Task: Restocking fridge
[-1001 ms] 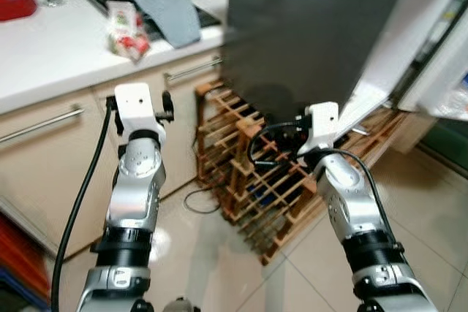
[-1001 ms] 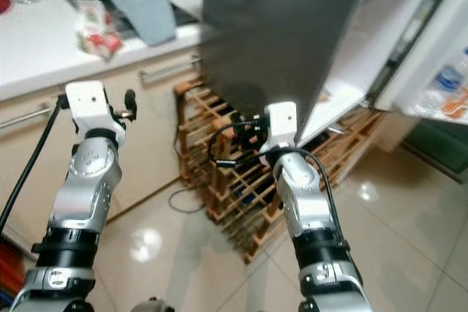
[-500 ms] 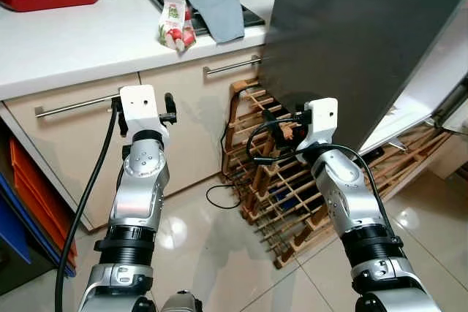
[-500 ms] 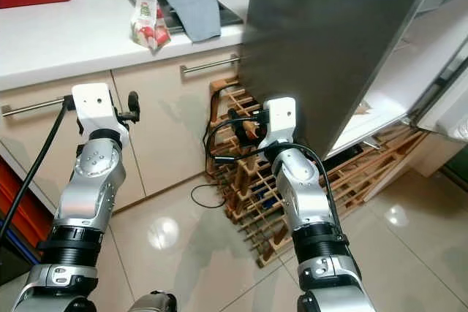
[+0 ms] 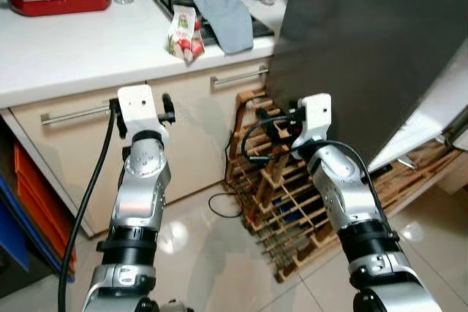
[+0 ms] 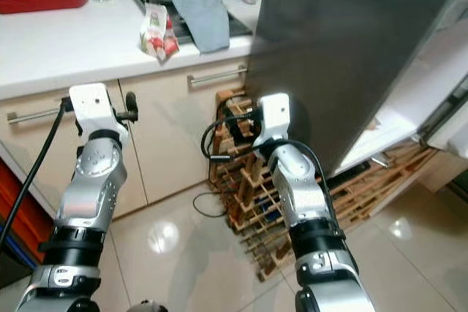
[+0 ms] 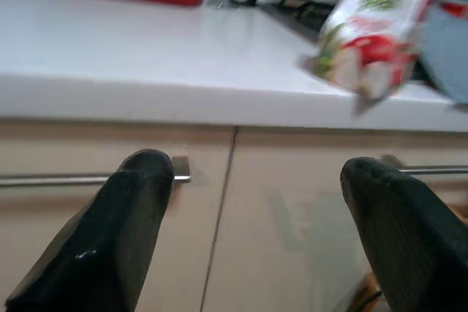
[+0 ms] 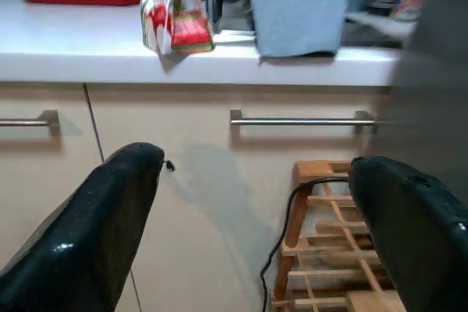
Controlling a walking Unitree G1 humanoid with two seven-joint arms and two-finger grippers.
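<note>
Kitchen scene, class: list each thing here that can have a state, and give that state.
Fridge door: swung open.
Cabinet drawers: shut.
Food bag: lying on the counter.
Grey cloth: draped over the hob edge.
Left gripper: open, empty.
Right gripper: open, empty.

Two silver arms with black ring joints carry white camera blocks; thick black cables run along them (the fingers [image 7: 131,231] are glossy black).

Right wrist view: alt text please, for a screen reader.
Open right hand, empty, aimed at beige cabinet drawers under a white counter. On the counter sit a red-and-white bag and a grey cloth; a wooden rack stands below.
</note>
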